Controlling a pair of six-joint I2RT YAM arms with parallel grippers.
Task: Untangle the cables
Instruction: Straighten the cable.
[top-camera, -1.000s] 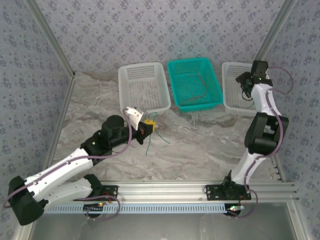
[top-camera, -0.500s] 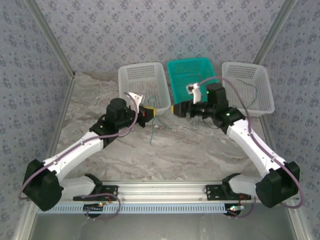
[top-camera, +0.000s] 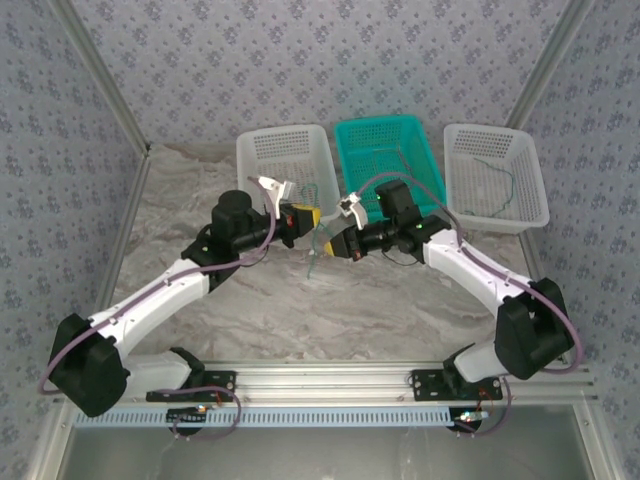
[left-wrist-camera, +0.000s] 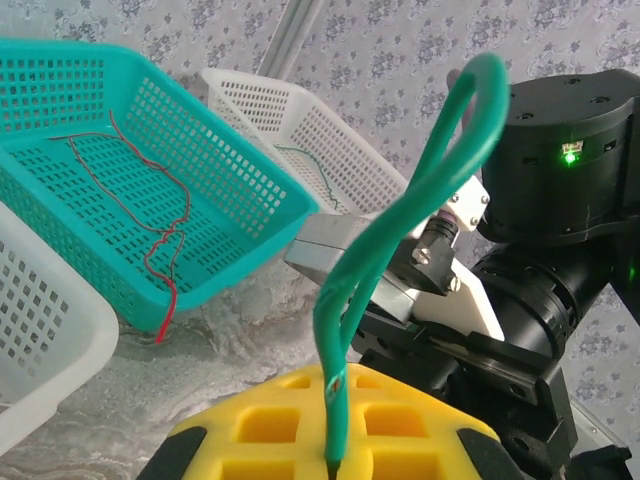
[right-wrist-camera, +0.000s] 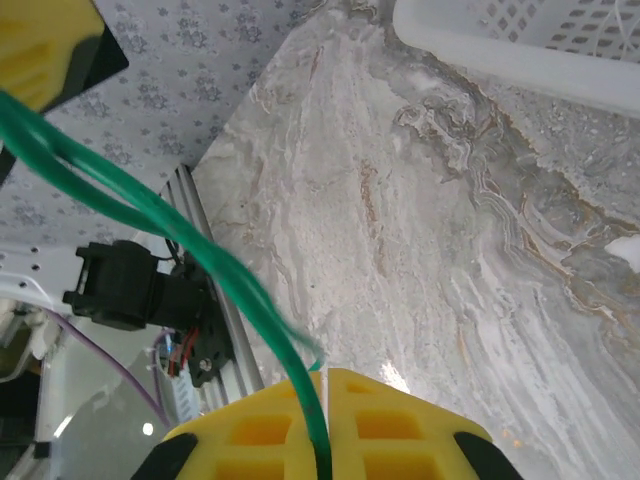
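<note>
Three baskets line the far side of the counter (top-camera: 250, 310): a white basket (top-camera: 285, 170) on the left, a teal basket (top-camera: 390, 160) in the middle, and a second white basket (top-camera: 497, 178) on the right. The teal one carries a thin red cable (left-wrist-camera: 168, 236), kinked along its run, with its near end down at the basket's front wall. A thin green wire (top-camera: 506, 181) lies loose in the right-hand white basket. An aluminium rail (top-camera: 330, 378) runs along the near edge by the arm bases. The piece you are working is the green cable (top-camera: 317, 243), up off the marble in front of the gap between the left white basket and the teal one, with a short tail drooping toward the counter. From the left wrist it reads as a smooth, doubled loop rising out of the yellow pads (left-wrist-camera: 400, 425). From the right wrist it runs up and away toward the other tool's yellow pad. Your left tool (top-camera: 303, 219) is closed, pinching the green cable at the seam of its pads. Your right tool (top-camera: 340, 243) is closed too, with the same cable nipped between its yellow pads. The left arm (top-camera: 160, 295) stretches diagonally in from the near left. The right arm (top-camera: 470, 265) bends at its elbow on the right and angles back leftward. The two tools face each other, near but not touching.
</note>
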